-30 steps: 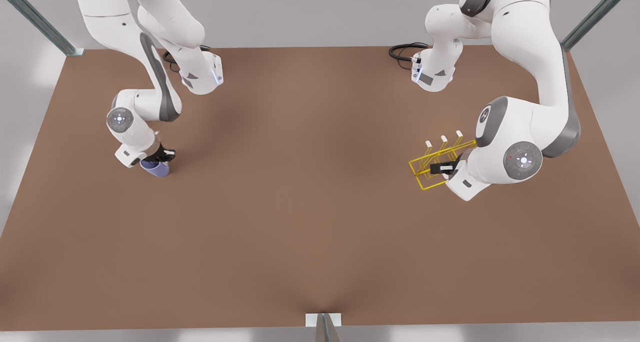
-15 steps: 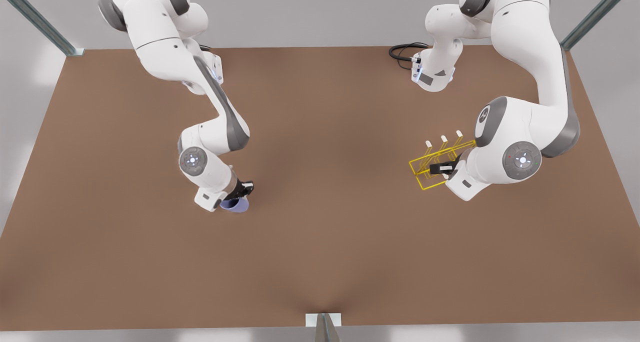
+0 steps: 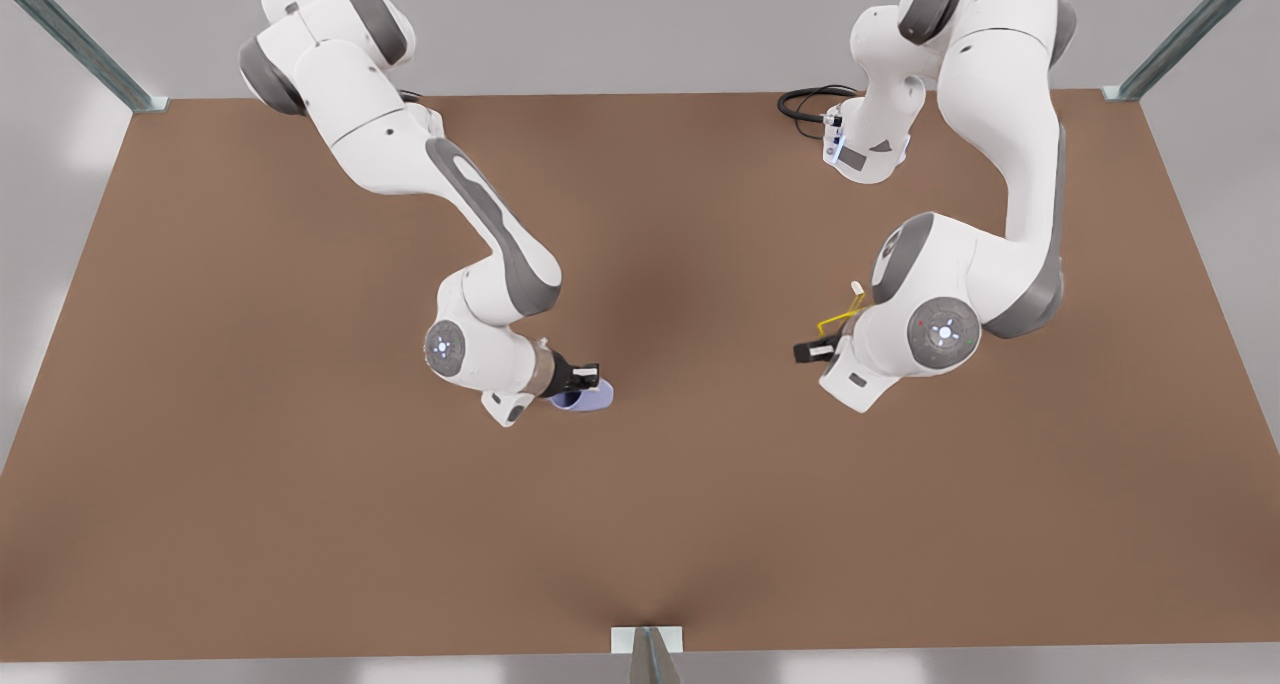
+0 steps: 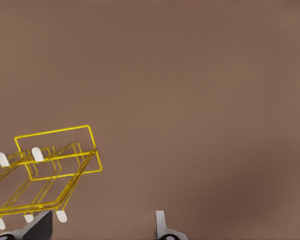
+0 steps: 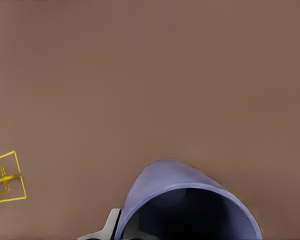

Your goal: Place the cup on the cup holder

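Lavender-blue cup (image 3: 585,400), smooth and tapered, is gripped by the right pincer (image 3: 583,377) above the matte brown worktop (image 3: 640,524) near centre. At 3 o'clock, the yellow wire cup holder (image 4: 50,170) stands on the worktop by the open, empty left pincer (image 3: 815,349).

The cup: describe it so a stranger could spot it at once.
Start at the brown table in the front view and follow the arm on that view's left down to the right gripper near the table's middle. The cup sits in its fingers, mouth open toward the wrist camera. It is the one lavender-blue solid thing; the holder on the table near the left gripper is yellow wire.
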You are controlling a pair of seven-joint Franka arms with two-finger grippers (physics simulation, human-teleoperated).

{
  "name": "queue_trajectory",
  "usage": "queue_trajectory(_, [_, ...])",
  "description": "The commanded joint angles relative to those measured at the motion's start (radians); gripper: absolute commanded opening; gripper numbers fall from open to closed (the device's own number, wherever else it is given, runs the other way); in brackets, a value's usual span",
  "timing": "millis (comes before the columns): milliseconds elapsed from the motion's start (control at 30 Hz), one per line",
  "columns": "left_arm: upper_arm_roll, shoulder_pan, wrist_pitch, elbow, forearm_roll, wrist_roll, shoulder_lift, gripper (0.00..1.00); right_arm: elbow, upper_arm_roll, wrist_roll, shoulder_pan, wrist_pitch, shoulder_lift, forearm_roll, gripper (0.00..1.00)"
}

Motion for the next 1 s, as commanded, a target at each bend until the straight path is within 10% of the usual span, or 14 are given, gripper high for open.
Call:
queue_trajectory(0, [0.000,-0.018,0.193,0.002,-0.048,-0.871,0.013,1.00,0.006,0.065,0.021,-0.051,0.060,0.012,0.049,0.21])
queue_trajectory(333, [0.010,-0.089,0.416,0.008,-0.043,-1.397,0.092,1.00,0.072,0.417,-0.004,-0.219,0.187,0.227,0.050,0.21])
queue_trajectory(867, [-0.012,-0.149,0.331,0.010,0.099,-1.627,0.076,1.00,0.248,0.447,-0.012,-0.135,0.241,0.426,0.061,0.21])
queue_trajectory(933, [-0.013,-0.095,0.273,-0.003,0.256,-1.596,0.058,1.00,0.247,0.447,-0.030,-0.132,0.241,0.428,0.059,1.00])
queue_trajectory(967, [-0.026,-0.107,0.288,-0.003,0.251,-1.601,0.066,1.00,0.247,0.444,-0.031,-0.132,0.241,0.428,0.052,1.00])
